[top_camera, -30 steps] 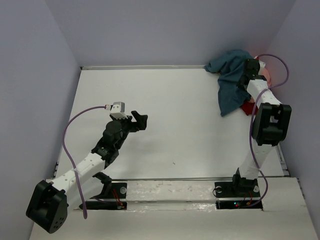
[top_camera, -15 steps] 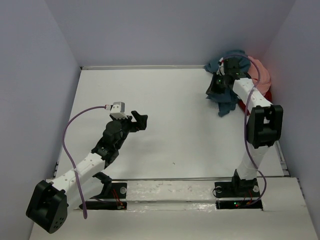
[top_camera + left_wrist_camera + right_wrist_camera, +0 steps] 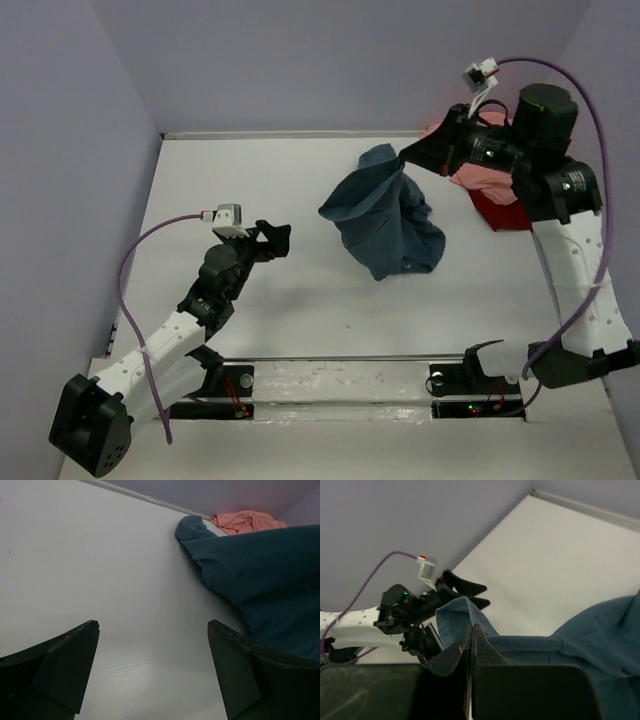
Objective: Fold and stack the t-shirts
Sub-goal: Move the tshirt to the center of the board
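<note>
right fingers (image 3: 414, 156): clenched on a fold of the teal-blue shirt (image 3: 385, 215), held up over the far-right part of the table (image 3: 250, 180). in wrist view both tips (image 3: 465, 645) press tog. w/ cloth pinched btw them.
teal-blue shirt: hangs from right fingers as a loose cone. top edge is lifted, lower part is bunched on the table, approx centre-right. one flap sticks out to the left. unfolded, crumpled. left wrist view shows it (image 3: 260, 565) filling the right side, bottom touching the table (image 3: 75, 555).
pink shirt (image 3: 482, 174): crumpled heap at far-right corner, partly hidden behind right arm's wrist. also seen from left wrist cam (image 3: 247, 520), beyond the teal-blue one.
red shirt (image 3: 502, 212): just beside the pink shirt on its near side, by the right table edge. only part shows, can't tell if pink lies on it.
left fingers (image 3: 284, 240): released, spread wide, nothing btw them. above left-centre of table, pointing twd the teal-blue shirt, apart from it. wrist view: both dark tips (image 3: 65, 655) over bare table.
right wrist view: teal-blue cloth (image 3: 600, 635) drapes down to the right, left arm (image 3: 395, 615) seen beyond it over the table (image 3: 560, 545).
stack: none yet, all 3 shirts unfolded.
</note>
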You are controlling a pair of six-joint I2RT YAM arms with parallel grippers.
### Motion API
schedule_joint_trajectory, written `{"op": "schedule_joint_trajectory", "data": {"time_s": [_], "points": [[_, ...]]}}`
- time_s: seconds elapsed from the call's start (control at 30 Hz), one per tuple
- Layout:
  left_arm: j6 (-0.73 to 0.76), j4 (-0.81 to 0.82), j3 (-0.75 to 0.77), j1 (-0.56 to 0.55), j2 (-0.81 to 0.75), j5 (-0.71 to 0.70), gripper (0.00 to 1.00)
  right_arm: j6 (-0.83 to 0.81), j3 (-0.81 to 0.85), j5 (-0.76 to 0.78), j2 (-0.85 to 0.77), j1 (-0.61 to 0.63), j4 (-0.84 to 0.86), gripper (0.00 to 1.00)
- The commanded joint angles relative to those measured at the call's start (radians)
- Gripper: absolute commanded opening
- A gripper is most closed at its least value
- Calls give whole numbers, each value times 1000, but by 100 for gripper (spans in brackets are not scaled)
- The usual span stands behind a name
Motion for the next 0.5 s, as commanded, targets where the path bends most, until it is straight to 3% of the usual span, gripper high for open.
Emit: {"op": "schedule_joint_trajectory", "data": {"time_s": [0.0, 0.23, 0.47], "points": [[6, 51, 2, -2, -28, -33, 99, 44, 163, -78, -72, 4, -38, 0], [8, 48, 1, -2, -39, -33, 99, 8, 125, 98, -103, 4, -73, 0], [9, 52, 4, -3, -35, 5, 99, -21, 68, 154, -41, 4, -58, 0]]}}
